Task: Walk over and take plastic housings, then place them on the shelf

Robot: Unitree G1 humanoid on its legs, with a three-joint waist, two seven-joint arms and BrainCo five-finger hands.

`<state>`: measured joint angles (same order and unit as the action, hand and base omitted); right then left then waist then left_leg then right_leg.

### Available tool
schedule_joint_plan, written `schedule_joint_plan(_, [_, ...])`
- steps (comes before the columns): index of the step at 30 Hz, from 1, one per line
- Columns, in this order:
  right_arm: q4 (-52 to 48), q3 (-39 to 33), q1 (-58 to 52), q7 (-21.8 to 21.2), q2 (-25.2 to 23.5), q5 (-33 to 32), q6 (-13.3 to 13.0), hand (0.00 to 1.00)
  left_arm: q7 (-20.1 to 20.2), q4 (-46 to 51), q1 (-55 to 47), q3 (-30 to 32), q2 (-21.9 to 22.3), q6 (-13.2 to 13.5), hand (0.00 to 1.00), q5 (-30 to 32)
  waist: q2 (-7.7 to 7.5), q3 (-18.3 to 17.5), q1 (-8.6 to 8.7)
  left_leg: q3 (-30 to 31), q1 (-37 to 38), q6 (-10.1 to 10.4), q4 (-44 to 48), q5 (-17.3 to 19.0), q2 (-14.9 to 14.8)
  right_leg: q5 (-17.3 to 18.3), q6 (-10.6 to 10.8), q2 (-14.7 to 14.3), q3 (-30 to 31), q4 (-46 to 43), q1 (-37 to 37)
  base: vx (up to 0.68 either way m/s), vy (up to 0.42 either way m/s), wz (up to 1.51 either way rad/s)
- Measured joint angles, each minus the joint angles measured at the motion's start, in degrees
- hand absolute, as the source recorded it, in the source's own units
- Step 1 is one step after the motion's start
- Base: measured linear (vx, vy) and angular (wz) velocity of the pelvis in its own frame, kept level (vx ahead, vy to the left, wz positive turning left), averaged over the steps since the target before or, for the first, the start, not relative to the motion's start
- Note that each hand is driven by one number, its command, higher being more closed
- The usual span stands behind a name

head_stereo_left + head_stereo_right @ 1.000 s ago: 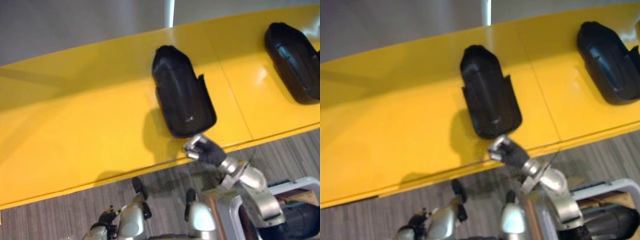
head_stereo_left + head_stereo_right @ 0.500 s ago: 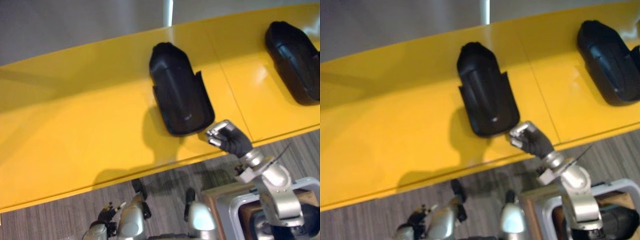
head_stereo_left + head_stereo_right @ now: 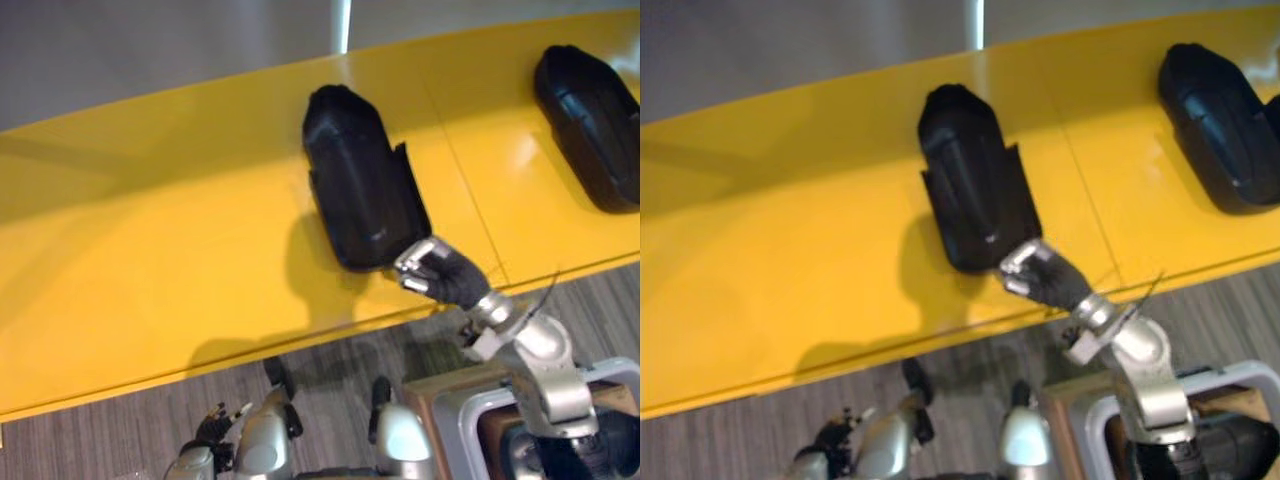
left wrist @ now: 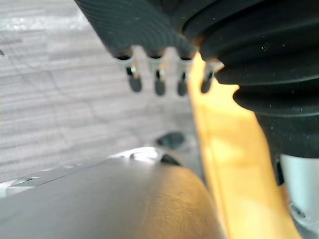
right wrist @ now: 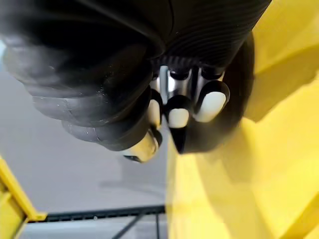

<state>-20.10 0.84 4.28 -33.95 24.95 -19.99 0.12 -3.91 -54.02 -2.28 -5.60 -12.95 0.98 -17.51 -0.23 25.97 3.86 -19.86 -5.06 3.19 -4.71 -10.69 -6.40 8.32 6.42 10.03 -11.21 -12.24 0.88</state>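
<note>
Left eye view, with the wrist views for the hands.

Student: Which step is shown?

Instructor: The placing step, and by my reading it is near its end. The middle housing (image 3: 365, 180), a black plastic shell, already lies flat on the yellow shelf (image 3: 150, 260). A second housing (image 3: 590, 125) lies on the same shelf, well apart from the middle housing on the robot's right.

Student: And the hands?

Instructor: The right hand (image 3: 440, 278) is at the near right corner of the middle housing. It is clenched, with its fingers (image 5: 178, 118) curled toward the palm and enclosing nothing. The knuckles appear to touch the shell, though contact cannot be confirmed. The left hand (image 4: 159, 82) hangs with fingers straight and slack, well apart from the middle housing on its near left, low over the floor (image 4: 50, 99).

Student: What does the next move call for?

Instructor: Probably either a short nudge to seat the middle housing deeper on the shelf, or a clean withdrawal. Either way the knuckles should act squarely on the near end, since an off-centre push at that corner would likely turn the shell.

Student: What differs from half a second ago?

Instructor: Then the right hand stood apart from the middle housing, off to the right of its near end. Now it has closed in on the corner. The middle housing lies much as it did, and so does the second housing.
</note>
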Motion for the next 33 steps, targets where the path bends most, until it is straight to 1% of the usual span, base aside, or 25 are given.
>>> schedule_joint_plan(5, [1.76, 1.20, 2.16, 1.56, -0.01, 0.12, 0.00, 1.00, 0.13, -0.03, 0.00, -0.02, 0.01, -0.18, 0.00, 0.02, 0.03, 0.01, -0.04, 0.28, 0.00, 0.00, 0.00, 0.00, 0.00, 0.14, 0.00, 0.00, -0.24, -0.18, 0.02, 0.00, 0.001, 0.01])
schedule_joint_plan(14, [3.90, 2.11, 4.55, 1.71, -0.01, 0.61, -0.55, 1.00, 0.11, 0.06, 0.00, -0.05, 0.02, -0.22, 0.00, 0.02, 0.22, 0.12, -0.15, 0.51, -0.06, 0.02, 0.00, -0.03, 0.01, 0.15, -0.02, 0.02, -0.69, -0.35, -0.01, 0.00, 0.000, 0.00])
schedule_joint_plan(16, [4.87, 2.12, 4.84, 1.88, -0.01, 0.59, -1.62, 1.00, 0.11, 0.09, 0.01, -0.05, 0.02, -0.22, 0.00, 0.04, 0.23, 0.13, -0.20, 0.53, -0.06, 0.02, 0.00, -0.04, 0.01, 0.16, -0.03, 0.02, -0.73, -0.36, -0.02, 0.00, 0.000, 0.00])
schedule_joint_plan(20, [5.45, 2.13, 5.00, 2.82, -0.01, 0.60, -2.48, 1.00, 0.10, 0.12, 0.02, -0.05, 0.03, -0.22, 0.00, 0.06, 0.23, 0.13, -0.32, 0.55, -0.06, 0.02, 0.00, -0.04, 0.01, 0.18, -0.06, 0.02, -0.77, -0.37, -0.04, 0.00, 0.000, 0.00])
schedule_joint_plan(26, [5.61, 2.11, 5.07, 4.14, -0.02, 1.31, -2.83, 1.00, 0.09, 0.31, 0.01, -0.05, 0.04, -0.22, 0.00, 0.08, 0.23, 0.13, -0.39, 0.58, -0.03, 0.03, 0.00, -0.04, 0.01, 0.18, -0.07, 0.02, -0.82, -0.37, -0.12, 0.00, 0.000, 0.00])
schedule_joint_plan(31, [6.62, 2.01, 5.06, 5.56, -0.02, 2.47, -4.40, 1.00, -0.18, 1.12, 0.01, -0.02, 0.12, -0.14, 0.00, 0.41, 0.23, 0.12, -0.54, 0.77, 0.35, 0.04, -0.01, -0.05, 0.04, 0.18, -0.07, 0.02, -1.07, -0.17, -0.92, 0.00, 0.000, 0.00])
schedule_joint_plan(33, [7.26, 1.48, 4.94, 6.54, -0.02, 2.90, -5.32, 1.00, -0.58, 1.16, -0.02, 0.41, 0.49, 0.36, 0.00, 0.60, 0.29, 0.09, -0.88, 0.85, 1.12, 0.04, -0.03, -0.03, 0.04, 0.28, -0.03, 0.00, -1.22, 0.07, -1.62, 0.00, 0.000, 0.00])
